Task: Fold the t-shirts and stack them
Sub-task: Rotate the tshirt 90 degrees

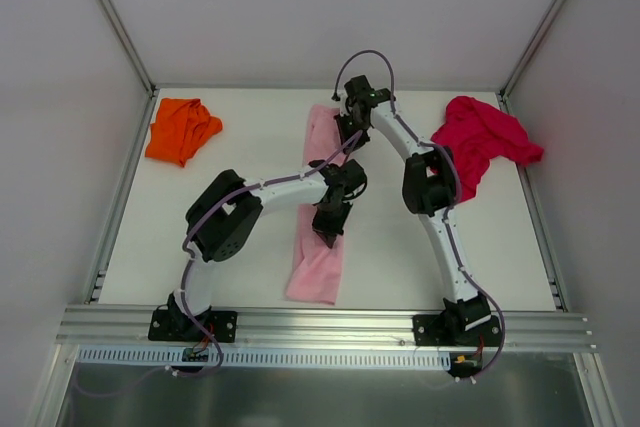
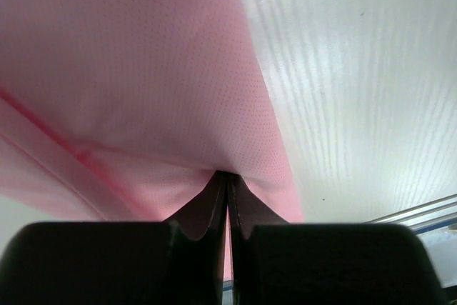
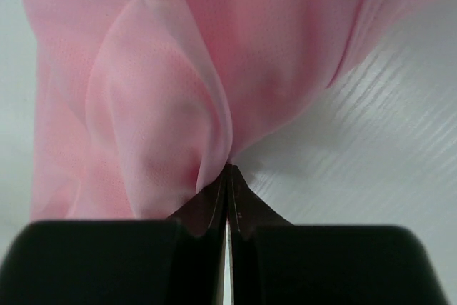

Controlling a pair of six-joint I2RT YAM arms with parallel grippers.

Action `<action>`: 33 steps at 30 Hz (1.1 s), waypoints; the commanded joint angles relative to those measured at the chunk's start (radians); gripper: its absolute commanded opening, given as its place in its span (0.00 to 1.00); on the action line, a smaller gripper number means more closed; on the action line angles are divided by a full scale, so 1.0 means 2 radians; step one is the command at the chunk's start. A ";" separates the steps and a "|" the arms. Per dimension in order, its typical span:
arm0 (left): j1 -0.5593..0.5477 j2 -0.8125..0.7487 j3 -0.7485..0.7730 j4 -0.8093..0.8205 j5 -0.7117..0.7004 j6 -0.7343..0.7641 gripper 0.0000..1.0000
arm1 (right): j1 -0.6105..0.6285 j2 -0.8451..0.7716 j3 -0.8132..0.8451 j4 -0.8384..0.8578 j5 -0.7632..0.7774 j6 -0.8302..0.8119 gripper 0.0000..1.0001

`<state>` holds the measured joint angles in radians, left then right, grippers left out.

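The light pink t-shirt (image 1: 318,269) lies as a long narrow strip down the middle of the white table. My left gripper (image 1: 328,235) is over its near half, and in the left wrist view the gripper (image 2: 227,176) is shut, with pink cloth (image 2: 143,69) pinched at the tips. My right gripper (image 1: 345,135) sits at the strip's far end. The right wrist view shows it (image 3: 228,169) shut on a fold of the pink cloth (image 3: 157,105). The orange t-shirt (image 1: 182,129) is bunched at the far left. The crimson red t-shirt (image 1: 482,139) is bunched at the far right.
White enclosure walls stand on the left, back and right of the table (image 1: 250,267). A metal rail (image 1: 320,325) runs along the near edge and carries both arm bases. The right arm's elbow (image 1: 428,185) hangs next to the red t-shirt.
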<state>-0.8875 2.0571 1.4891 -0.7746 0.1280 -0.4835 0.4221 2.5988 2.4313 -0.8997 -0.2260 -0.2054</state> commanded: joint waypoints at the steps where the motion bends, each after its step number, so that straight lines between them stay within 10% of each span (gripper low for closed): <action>1: -0.011 0.012 0.024 -0.011 0.011 0.009 0.00 | 0.003 -0.032 -0.014 -0.007 0.006 -0.013 0.01; 15: -0.015 -0.024 0.006 0.018 -0.009 0.018 0.00 | -0.028 -0.195 -0.100 0.010 0.197 -0.038 0.05; 20: -0.013 -0.038 0.036 0.018 -0.073 0.026 0.00 | -0.052 -0.295 -0.130 -0.004 0.172 -0.025 0.32; 23: -0.010 -0.043 0.058 0.001 -0.107 0.026 0.38 | -0.052 -0.377 -0.206 0.002 0.154 -0.019 0.69; 25: -0.006 -0.054 0.052 -0.002 -0.136 0.020 0.51 | -0.049 -0.412 -0.230 -0.016 0.135 -0.001 0.74; 33: 0.045 -0.128 -0.040 0.004 -0.135 -0.022 0.55 | -0.012 -0.523 -0.393 -0.020 0.164 -0.002 0.77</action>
<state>-0.8310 1.8996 1.4761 -0.7372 -0.1165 -0.4824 0.3927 1.5867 1.7203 -0.9062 0.0891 -0.2211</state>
